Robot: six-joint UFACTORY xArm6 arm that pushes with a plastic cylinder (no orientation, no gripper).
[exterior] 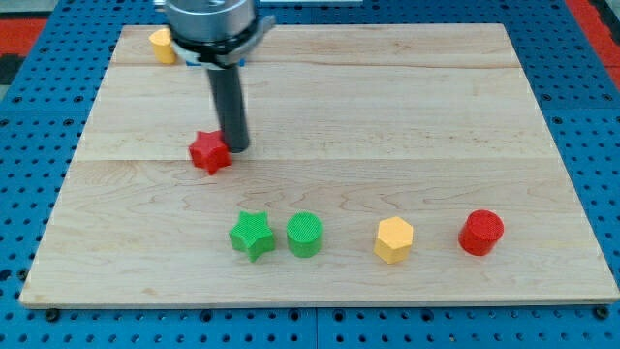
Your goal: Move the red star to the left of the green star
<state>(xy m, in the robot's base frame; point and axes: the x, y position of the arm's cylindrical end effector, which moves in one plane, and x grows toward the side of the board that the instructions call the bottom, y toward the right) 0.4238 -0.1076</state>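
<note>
The red star (208,152) lies left of the board's middle. My tip (236,147) stands right beside it, touching or almost touching its right side. The green star (252,235) lies lower down, toward the view's bottom, below and a little right of the red star. The rod rises from the tip to the arm's grey housing (210,21) at the view's top.
A green cylinder (304,234) sits just right of the green star. A yellow hexagonal block (393,239) and a red cylinder (480,233) lie further right in the same row. Another yellow block (162,45) sits at the top left corner of the wooden board (387,116).
</note>
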